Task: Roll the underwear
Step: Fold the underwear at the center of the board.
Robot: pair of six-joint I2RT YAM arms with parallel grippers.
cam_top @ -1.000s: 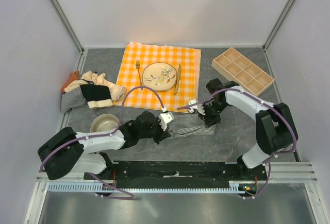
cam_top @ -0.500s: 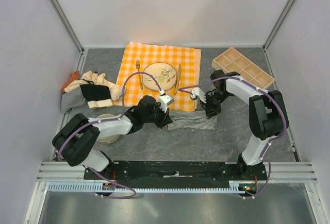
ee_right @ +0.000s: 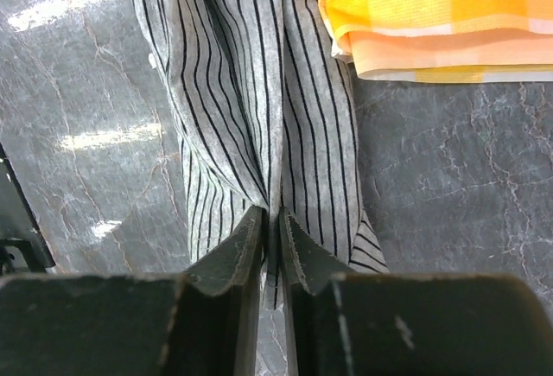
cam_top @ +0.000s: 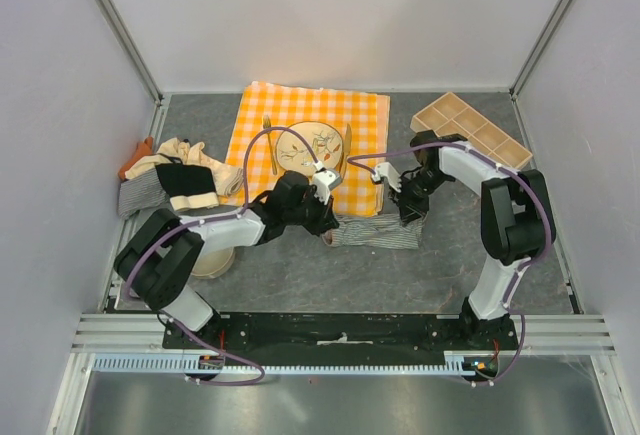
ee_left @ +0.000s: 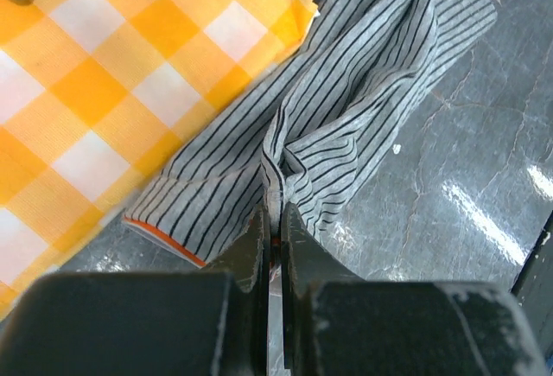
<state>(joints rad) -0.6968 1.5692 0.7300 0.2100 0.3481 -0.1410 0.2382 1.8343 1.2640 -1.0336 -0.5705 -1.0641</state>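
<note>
Stretched out on the grey table [cam_top: 300,285], at 6 o'clock of the checked tablecloth [cam_top: 365,115] and touching its near edge: striped underwear [cam_top: 375,233]. Pinched at the 9 o'clock end by the left gripper [cam_top: 328,232], jaws nearly together on a raised fold [ee_left: 274,220]. Pinched at the 3 o'clock end by the right gripper [cam_top: 408,217], jaws narrow around a ridge of the same cloth [ee_right: 270,220]. Gathered into long creases between the two grips. Orange trim along one hem in the left wrist view. At 9 o'clock of the tablecloth, a pile of other underwear [cam_top: 175,183]. At 2 o'clock, a wooden tray [cam_top: 470,135]. On the tablecloth, a plate [cam_top: 292,155], fork [cam_top: 268,140] and knife [cam_top: 345,153]. Under the left arm, a metal bowl [cam_top: 205,260].
</note>
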